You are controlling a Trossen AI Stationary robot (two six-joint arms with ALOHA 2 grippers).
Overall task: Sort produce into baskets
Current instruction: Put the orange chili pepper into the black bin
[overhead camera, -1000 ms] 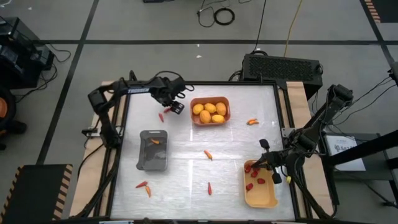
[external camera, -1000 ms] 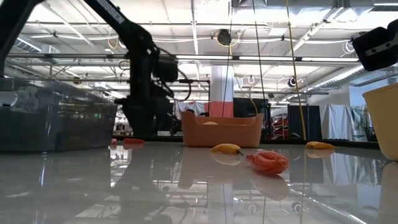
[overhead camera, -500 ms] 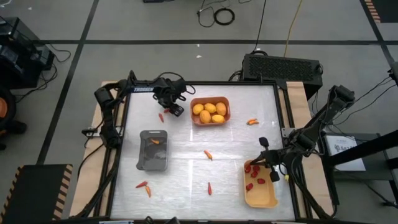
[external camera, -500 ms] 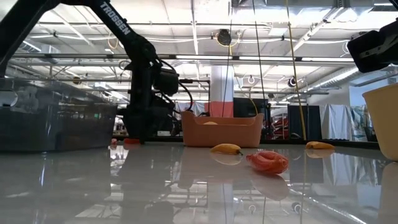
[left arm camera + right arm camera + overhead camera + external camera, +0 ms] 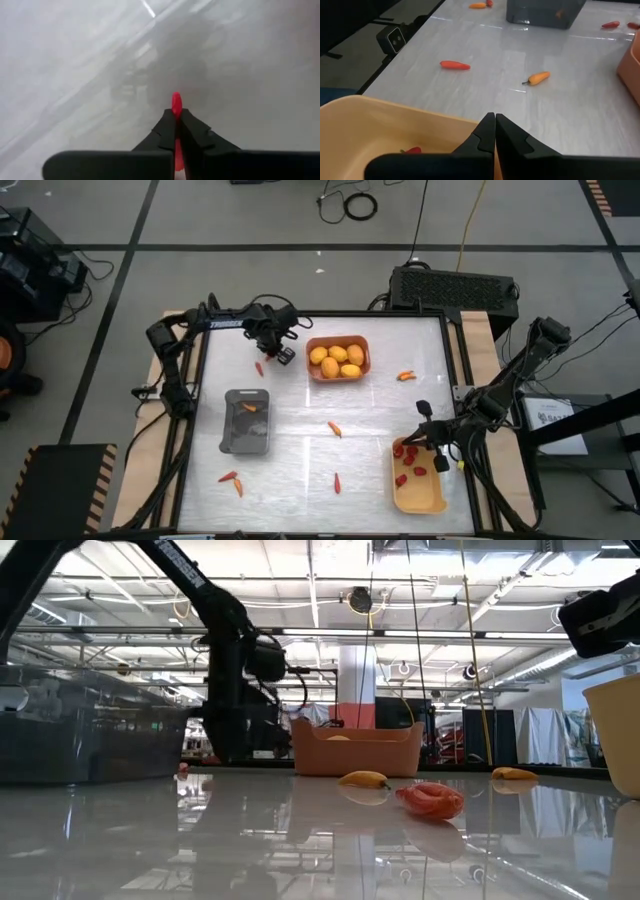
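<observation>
Red chili (image 5: 176, 102), slim, glossy, pinched between closed fingers of left gripper (image 5: 283, 353), tip poking out ahead. Since half second ago, left gripper lowered slightly, closed on chili. Orange tray (image 5: 338, 357) just beside it. Right gripper (image 5: 437, 463) closed, empty, over yellow tray (image 5: 418, 493) rim, unchanged.

Red chili (image 5: 176, 101); orange basket (image 5: 338, 341), grey basket (image 5: 246, 437), yellow basket (image 5: 417, 498).

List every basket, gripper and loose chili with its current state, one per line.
Orange basket: holds yellow-orange fruits.
Grey basket: holds one orange chili.
Yellow basket: holds red pieces.
Left gripper: jaws shut on a red chili.
Right gripper: jaws shut, empty, over the yellow basket.
Loose chilies: lying on the table.
</observation>
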